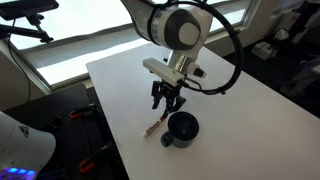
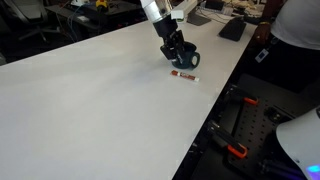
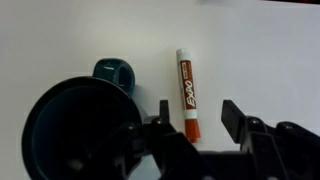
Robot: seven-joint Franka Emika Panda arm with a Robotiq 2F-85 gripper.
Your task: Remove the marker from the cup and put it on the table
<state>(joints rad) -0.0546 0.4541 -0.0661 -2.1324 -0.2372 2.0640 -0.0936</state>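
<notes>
**Marker out on table, gripper open above it**

Marker (image 3: 187, 92): flat on the white table (image 3: 265, 50), outside the cup (image 3: 70, 130). Whitish barrel, reddish-orange label, orange end nearest the camera in the wrist view.

Cup: dark blue, upright, dark inside, with its small handle towards the marker side in the wrist view. Just beside the marker, with a strip of bare tabletop between handle and barrel, so no touching there.

Same layout in both exterior views: marker (image 1: 155, 125) next to cup (image 1: 182, 128) near a table (image 1: 115, 70) edge, and marker (image 2: 184, 75) in front of cup (image 2: 181, 55) on table (image 2: 90, 100).

Gripper (image 3: 197, 105): partly open, one finger on each side of the marker's orange end, with a clear gap on both sides. Nothing gripped. In an exterior view, gripper (image 1: 167, 98) hanging above the tabletop, over the marker and beside the cup. In an exterior view, gripper (image 2: 172, 42) right at the cup, fingers hard to make out there
</notes>
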